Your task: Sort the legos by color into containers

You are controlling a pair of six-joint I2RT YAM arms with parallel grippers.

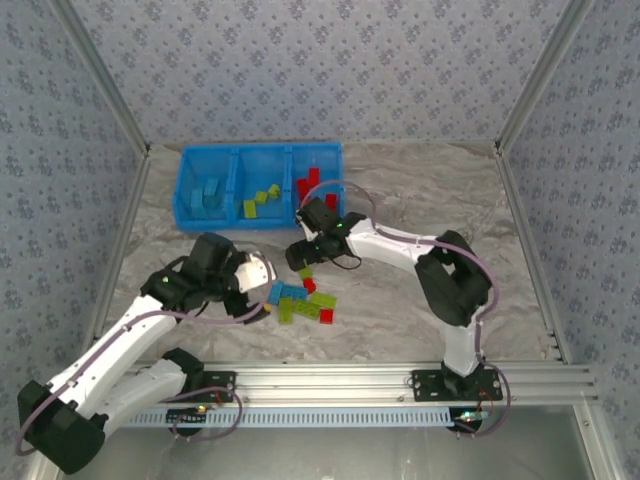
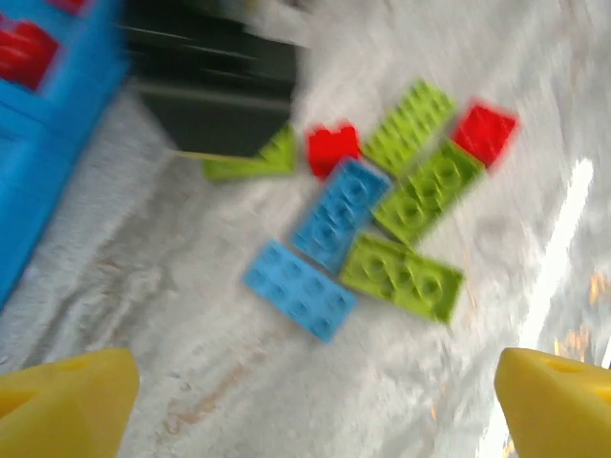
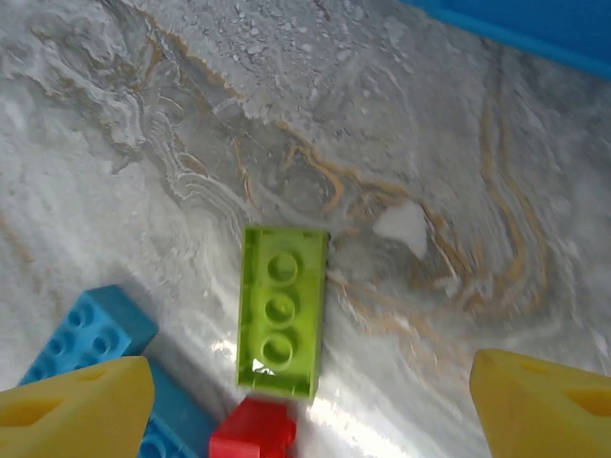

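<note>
The containers (image 1: pixel 260 185) are a row of three blue bins at the back, with light blue bricks in the left one, lime green in the middle and red in the right. Loose legos (image 1: pixel 305 300) lie in a cluster mid-table. My left gripper (image 1: pixel 262 292) hovers just left of that cluster, open and empty (image 2: pixel 310 410), with a light blue brick (image 2: pixel 299 289) ahead of its fingertips. My right gripper (image 1: pixel 303 262) hangs over the cluster's far end, open (image 3: pixel 310 410), above a lime green brick (image 3: pixel 280 310) lying hollow side up, with a red brick (image 3: pixel 253 429) touching it.
More lime green (image 2: pixel 403 277), light blue (image 2: pixel 341 213) and red (image 2: pixel 485 132) bricks lie packed close together. The right arm's dark gripper body (image 2: pixel 215 95) stands over the cluster's far side. A bin wall (image 2: pixel 38 191) is at the left. Patterned walls enclose the marbled table (image 1: pixel 420 190).
</note>
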